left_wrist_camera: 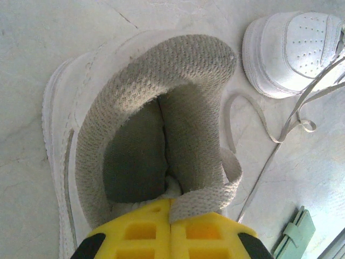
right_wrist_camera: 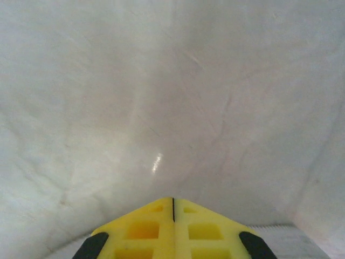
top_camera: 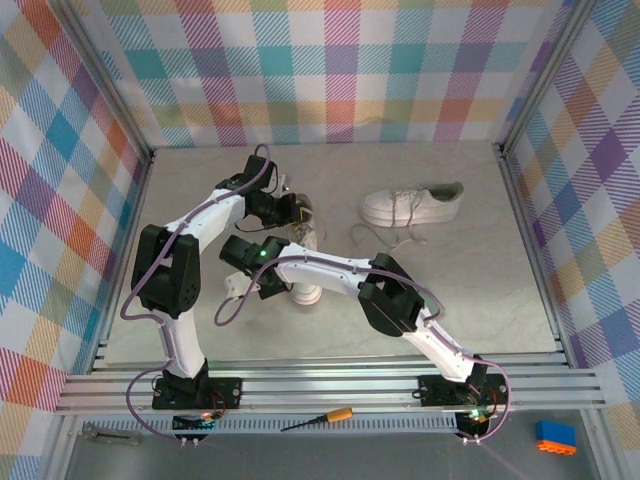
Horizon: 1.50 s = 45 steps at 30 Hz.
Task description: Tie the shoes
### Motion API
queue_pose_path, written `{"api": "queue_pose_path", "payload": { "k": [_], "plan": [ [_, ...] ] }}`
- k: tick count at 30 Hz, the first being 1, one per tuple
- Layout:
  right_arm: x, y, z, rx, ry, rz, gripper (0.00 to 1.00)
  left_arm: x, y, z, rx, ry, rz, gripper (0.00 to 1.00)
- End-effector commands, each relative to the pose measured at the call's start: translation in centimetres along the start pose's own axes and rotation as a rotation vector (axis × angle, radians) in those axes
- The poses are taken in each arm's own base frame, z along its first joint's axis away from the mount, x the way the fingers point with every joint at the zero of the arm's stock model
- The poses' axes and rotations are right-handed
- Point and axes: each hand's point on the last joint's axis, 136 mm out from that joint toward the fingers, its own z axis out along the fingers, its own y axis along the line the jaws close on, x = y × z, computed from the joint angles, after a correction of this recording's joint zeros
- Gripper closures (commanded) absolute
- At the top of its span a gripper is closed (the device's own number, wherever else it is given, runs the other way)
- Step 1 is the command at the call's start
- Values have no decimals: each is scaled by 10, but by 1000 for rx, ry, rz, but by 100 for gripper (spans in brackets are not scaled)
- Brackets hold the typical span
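Neither shoe is tied: the far shoe's (top_camera: 410,205) laces (left_wrist_camera: 264,121) trail loose. The left gripper (left_wrist_camera: 171,216) pinches, seemingly, the near shoe's (left_wrist_camera: 161,81) tongue (left_wrist_camera: 194,135); the right gripper (right_wrist_camera: 173,208) is pressed together (nothing visibly held).

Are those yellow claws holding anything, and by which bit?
The left gripper pinches the near sneaker by the grey-lined rim of its opening. The right gripper is shut with nothing visibly held.

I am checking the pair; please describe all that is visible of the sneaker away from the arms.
The far sneaker is white, leather-like, with a thick sole and perforated toe. It stands upright on the table, toe pointing left in the top view. Its laces hang untied, trailing onto the table. Nothing else touches it.
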Motion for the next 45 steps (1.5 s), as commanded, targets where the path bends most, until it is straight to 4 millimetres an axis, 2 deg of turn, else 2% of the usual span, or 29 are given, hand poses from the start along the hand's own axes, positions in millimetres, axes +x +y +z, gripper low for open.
{"api": "queue_pose_path", "payload": {
  "k": [1,3,5,6,8,11,13,14,17,20,23,26,31,38,45],
  "plan": [
    [-15,-8,-40,20,-143,81,100,5,2,3,3,33,-13,100],
    [-16,-6,-54,27,-208,136,100,5,2,3,11,36,-22,100],
    [-19,-2,-78,52,-315,202,98,4,-1,3,41,37,-38,100],
    [-19,-1,-88,68,-357,237,91,4,-3,3,55,37,-47,100],
    [-14,-2,-112,115,-451,338,86,3,-4,3,71,37,-70,100],
    [7,1,-134,163,-539,468,66,3,-4,3,85,39,-93,100],
    [22,12,-141,134,-594,481,61,3,-6,5,101,50,-103,100],
    [28,23,-143,101,-610,440,60,2,-7,7,115,58,-111,100],
    [52,37,-143,42,-596,344,52,3,-9,12,138,83,-134,100],
    [71,29,-145,-9,-573,330,50,3,-8,18,146,106,-150,100],
    [77,28,-138,-43,-497,207,51,1,-11,21,186,125,-154,100],
    [78,18,-127,-76,-424,129,51,-3,-10,22,216,133,-161,100],
    [75,-3,-93,-90,-244,31,56,-8,3,22,232,148,-179,100],
    [59,-24,-61,-90,-140,-12,59,-8,10,25,238,156,-180,100],
    [69,-28,-47,-97,-47,-31,60,-9,12,27,235,157,-175,100]
  ]
}}
